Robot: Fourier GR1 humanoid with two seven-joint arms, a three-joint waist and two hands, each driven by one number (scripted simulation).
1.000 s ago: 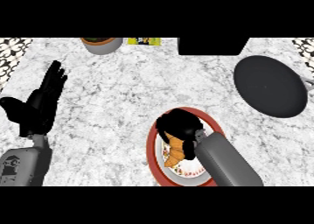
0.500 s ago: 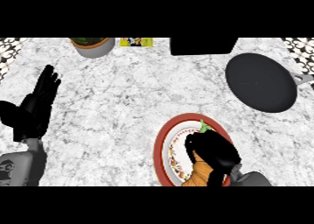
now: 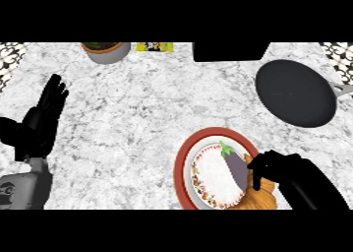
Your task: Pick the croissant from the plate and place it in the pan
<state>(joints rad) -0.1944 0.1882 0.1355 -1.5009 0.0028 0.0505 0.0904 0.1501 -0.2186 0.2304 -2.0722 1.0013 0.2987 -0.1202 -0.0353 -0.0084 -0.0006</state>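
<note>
Marbled grey-white stone makes up the surface (image 3: 157, 113), which carries everything here. Biggest on it is the dark pan (image 3: 295, 92) near the far right corner, its handle pointing off the right edge. Next, the red-rimmed plate (image 3: 188, 156) sits at the near edge, right of centre, with an eggplant (image 3: 235, 166) lying on it. The right hand (image 3: 280, 167) is curled over the croissant (image 3: 260, 197) at the plate's near right rim, grasping it. The left hand (image 3: 37, 123) rests open by the left edge. The croissant is likely light, flaky and crushable, best held across its thick middle.
</note>
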